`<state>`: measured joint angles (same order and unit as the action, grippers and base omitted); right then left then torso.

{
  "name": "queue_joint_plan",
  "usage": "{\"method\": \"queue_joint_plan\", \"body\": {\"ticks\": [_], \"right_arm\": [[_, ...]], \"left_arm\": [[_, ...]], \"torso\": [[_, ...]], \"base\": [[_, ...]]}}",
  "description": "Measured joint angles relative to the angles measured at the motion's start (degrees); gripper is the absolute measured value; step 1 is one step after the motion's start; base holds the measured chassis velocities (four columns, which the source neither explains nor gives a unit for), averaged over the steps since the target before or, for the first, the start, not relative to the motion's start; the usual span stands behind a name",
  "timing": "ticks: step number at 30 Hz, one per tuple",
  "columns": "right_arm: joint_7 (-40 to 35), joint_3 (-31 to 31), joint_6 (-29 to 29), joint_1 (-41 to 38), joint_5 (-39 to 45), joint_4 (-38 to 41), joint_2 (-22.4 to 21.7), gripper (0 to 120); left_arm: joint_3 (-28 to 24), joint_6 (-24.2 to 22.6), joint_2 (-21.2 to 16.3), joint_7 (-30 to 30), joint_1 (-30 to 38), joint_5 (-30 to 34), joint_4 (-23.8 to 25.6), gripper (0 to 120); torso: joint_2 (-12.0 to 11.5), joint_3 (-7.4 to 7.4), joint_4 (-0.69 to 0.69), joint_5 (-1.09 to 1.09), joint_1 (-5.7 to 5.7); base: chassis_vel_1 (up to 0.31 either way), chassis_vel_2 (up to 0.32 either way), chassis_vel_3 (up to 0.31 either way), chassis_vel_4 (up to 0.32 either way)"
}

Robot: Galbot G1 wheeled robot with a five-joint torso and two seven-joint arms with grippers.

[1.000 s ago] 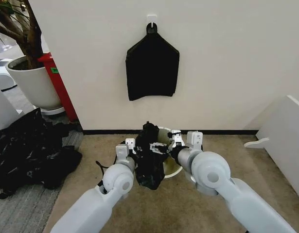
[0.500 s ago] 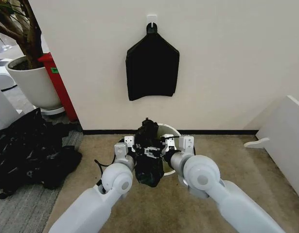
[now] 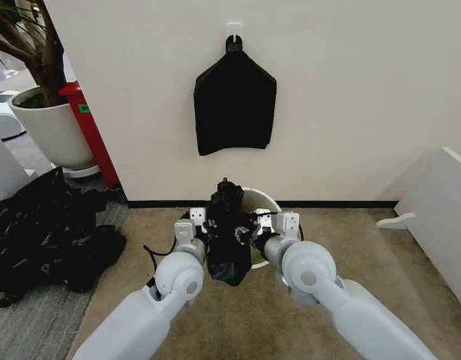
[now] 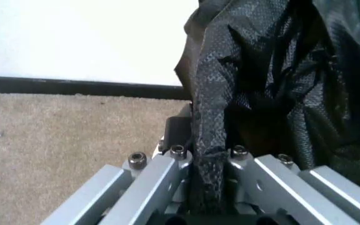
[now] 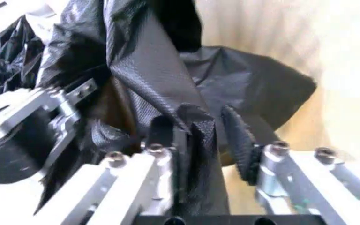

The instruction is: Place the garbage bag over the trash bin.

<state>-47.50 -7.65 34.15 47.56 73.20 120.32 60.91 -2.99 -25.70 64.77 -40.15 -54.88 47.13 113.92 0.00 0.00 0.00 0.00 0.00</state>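
The glossy black garbage bag [image 3: 229, 236] hangs bunched between my two grippers, just in front of the cream-white trash bin [image 3: 264, 197], whose rim shows behind it. My left gripper [image 3: 204, 225] is shut on a strip of the garbage bag [image 4: 208, 154], pinched between its fingers. My right gripper [image 3: 254, 225] sits against the bag's other side. Seen from the right wrist, the right gripper [image 5: 198, 136] is open around a fold of the garbage bag [image 5: 167, 79], with a gap left at one pad [image 5: 239, 140]. The trash bin's inner wall [image 5: 330, 117] lies behind.
A flat black bundle [image 3: 234, 112] hangs from a wall hook above the bin. A big black plastic heap [image 3: 43, 232] lies on the floor at the left, near a white plant pot [image 3: 50, 127]. A white panel [image 3: 440, 202] stands at the right.
My right gripper has moved down a little at the bag and begun to close. The left gripper keeps its hold and the bag has barely shifted.
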Motion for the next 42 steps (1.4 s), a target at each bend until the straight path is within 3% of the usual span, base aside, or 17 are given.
{"method": "queue_joint_plan", "body": {"ticks": [6, 18, 25, 32, 38, 39, 42], "right_arm": [[-0.1, 0.7, -0.5, 0.1, -1.1, 0.5, -0.8, 0], [-0.1, 4.7, -0.9, 1.6, -3.6, 2.9, -5.3, 0], [2.4, 6.4, -0.2, 1.2, -4.9, -2.1, -5.8, 0], [12.0, 6.8, 2.7, -0.9, -5.2, -9.0, -6.2, 0], [31.8, 7.1, 5.2, -2.6, -11.2, -15.9, -8.7, 0], [31.8, 7.1, 5.2, -2.6, -11.2, -15.9, -8.7, 0], [40.9, 7.3, 5.1, -2.6, -16.1, -18.6, -9.3, 0]], "left_arm": [[1.3, 0.5, -0.2, 1.0, -1.1, -1.1, 0.0, 2], [6.6, 3.8, -1.7, 6.0, -4.2, -5.3, -1.1, 2], [8.5, 5.7, -2.2, 8.4, -5.3, -5.5, 0.0, 2], [9.0, 7.2, -1.9, 10.5, -6.1, -5.3, 0.6, 2], [9.4, 8.5, -2.0, 13.8, -6.9, -3.2, 1.6, 2], [9.4, 8.5, -2.0, 13.8, -6.9, -3.2, 1.6, 2], [9.5, 8.7, -1.9, 14.3, -7.1, -0.2, 2.0, 2]], "torso": [[0.0, 0.0, 0.0, 0.0, 0.0], [0.0, 0.0, 0.0, 0.0, 0.0], [0.0, 0.0, 0.0, 0.0, 0.0], [0.0, 0.0, 0.0, 0.01, 0.0], [0.0, 0.01, -0.01, 0.01, 0.0], [0.0, 0.01, -0.01, 0.01, 0.0], [0.0, 0.01, 0.01, 0.01, 0.0]], "base": [[0.0, 0.0, 0.0, 0.0], [0.0, 0.0, 0.0, 0.0], [0.0, 0.0, 0.0, 0.0], [0.0, 0.0, 0.0, 0.0], [0.0, 0.0, 0.0, 0.0], [0.0, 0.0, 0.0, 0.0], [0.0, 0.0, 0.0, 0.0]]}}
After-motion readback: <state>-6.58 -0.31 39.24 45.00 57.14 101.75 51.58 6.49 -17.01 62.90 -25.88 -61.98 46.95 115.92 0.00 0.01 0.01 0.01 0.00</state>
